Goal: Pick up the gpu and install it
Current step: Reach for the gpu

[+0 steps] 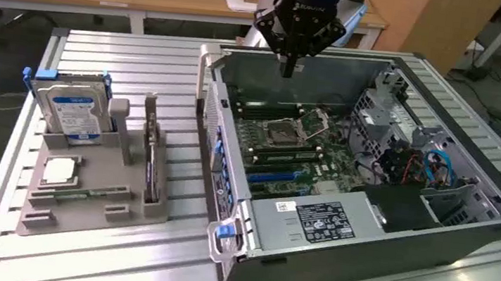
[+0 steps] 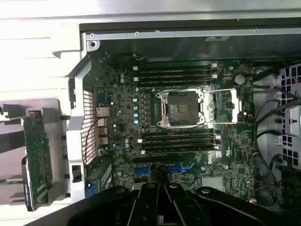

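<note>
The gpu (image 1: 148,164) stands on edge in a slot of the grey holder (image 1: 82,210), just outside the case (image 1: 467,229), on the exterior view's left of the case's side wall. Its long axis runs alongside that wall. The card is thin and dark, and only its narrow top edge faces up.

My gripper (image 1: 287,70) hangs over the case, above the motherboard (image 1: 277,154) and around the CPU socket (image 1: 287,132). The fingers are pressed together and hold nothing. From there the gpu lies across the case wall, lower down and towards the exterior view's left, well apart from me.

The hard drive (image 1: 72,112) stands farther from the case than the gpu, in the same holder. It has a blue-and-white label, but I cannot read the text. Inside the case, at its near end, the power supply (image 1: 317,222) carries a dark label and a small white sticker, neither legible. There is pale lettering on my gripper's body that I cannot read either. Holder and case both rest on the ribbed metal surface (image 1: 104,265).
</note>
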`<state>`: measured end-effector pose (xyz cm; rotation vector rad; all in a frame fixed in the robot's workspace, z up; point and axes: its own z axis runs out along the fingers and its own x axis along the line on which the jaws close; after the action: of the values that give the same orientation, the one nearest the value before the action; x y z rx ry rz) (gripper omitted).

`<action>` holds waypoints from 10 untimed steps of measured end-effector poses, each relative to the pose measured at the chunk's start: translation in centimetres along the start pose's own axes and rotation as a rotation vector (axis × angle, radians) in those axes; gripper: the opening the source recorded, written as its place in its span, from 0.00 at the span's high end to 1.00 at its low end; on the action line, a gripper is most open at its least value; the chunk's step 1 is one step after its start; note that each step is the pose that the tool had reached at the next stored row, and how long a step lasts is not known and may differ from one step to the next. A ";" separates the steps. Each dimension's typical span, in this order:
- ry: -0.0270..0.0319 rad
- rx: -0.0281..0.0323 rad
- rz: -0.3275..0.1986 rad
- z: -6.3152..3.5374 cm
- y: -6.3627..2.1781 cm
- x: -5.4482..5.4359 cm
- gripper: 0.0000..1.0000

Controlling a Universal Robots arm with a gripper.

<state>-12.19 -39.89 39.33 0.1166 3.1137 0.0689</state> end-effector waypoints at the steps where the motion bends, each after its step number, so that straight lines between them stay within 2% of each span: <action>1: 0.0000 0.0001 0.000 0.00 0.00 0.0 0.90; 5: -0.0001 -0.0001 0.000 0.01 0.00 0.0 0.90; 10: 0.0000 0.0000 0.000 -0.02 -0.07 0.9 0.90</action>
<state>-13.11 -39.88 39.33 0.1168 3.1137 0.0689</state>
